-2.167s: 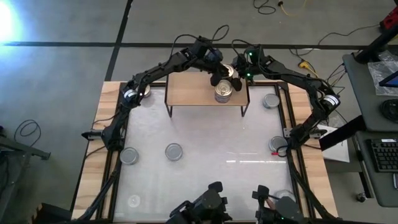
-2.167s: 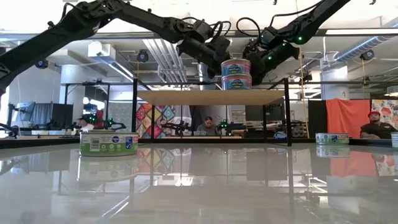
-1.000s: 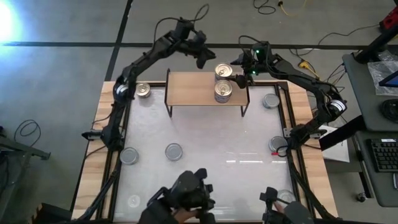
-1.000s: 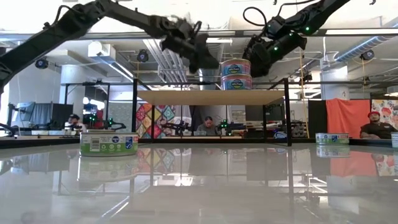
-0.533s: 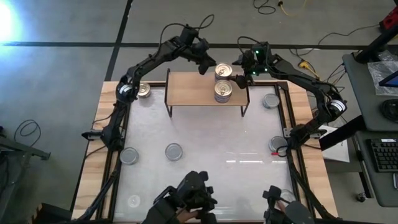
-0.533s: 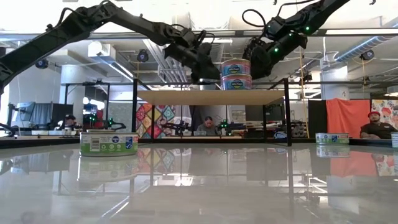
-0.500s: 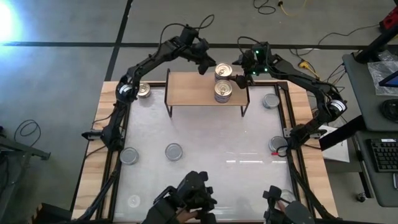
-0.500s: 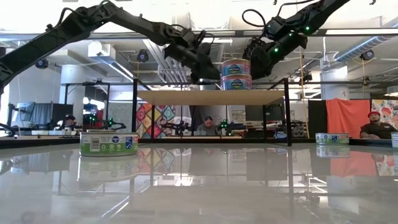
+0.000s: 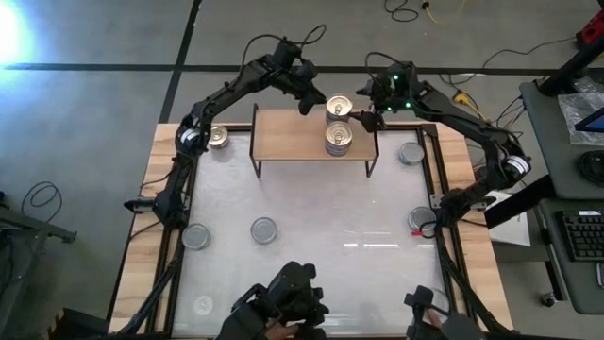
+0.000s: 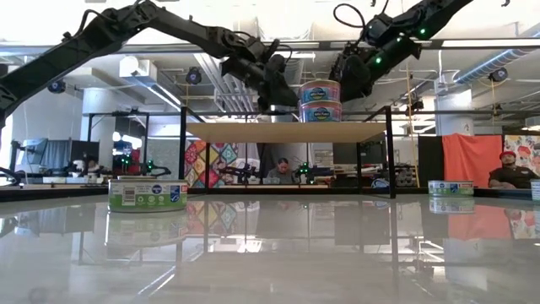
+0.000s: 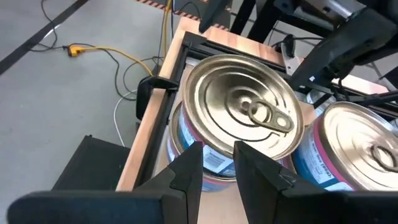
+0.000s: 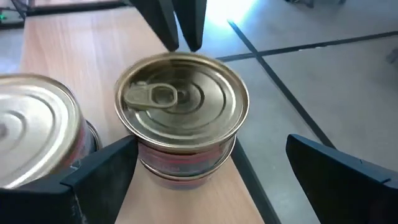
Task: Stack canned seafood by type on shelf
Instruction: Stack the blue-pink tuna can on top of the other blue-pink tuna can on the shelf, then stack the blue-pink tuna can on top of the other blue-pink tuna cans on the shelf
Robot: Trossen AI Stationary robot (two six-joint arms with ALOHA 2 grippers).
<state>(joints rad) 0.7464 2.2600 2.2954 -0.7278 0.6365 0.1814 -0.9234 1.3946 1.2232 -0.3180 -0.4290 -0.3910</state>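
On the shelf (image 9: 293, 137), near its right end, stand 2 stacks of canned seafood (image 9: 339, 107) (gold pull-ring tops). At the back stack's left, the left tool (image 9: 309, 102) hovers, fingers nearly together, gripping nothing; the right tool (image 9: 366, 104) flanks it, fingers wide apart.

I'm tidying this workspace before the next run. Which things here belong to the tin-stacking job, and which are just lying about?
Belongs to the job:
- shelf
- two tin stacks on the shelf
- loose tins on the table
- left hand, nearly closed beside the far stack
- right hand, open on that stack's other side

Lying about:
- floor cables
- keyboard
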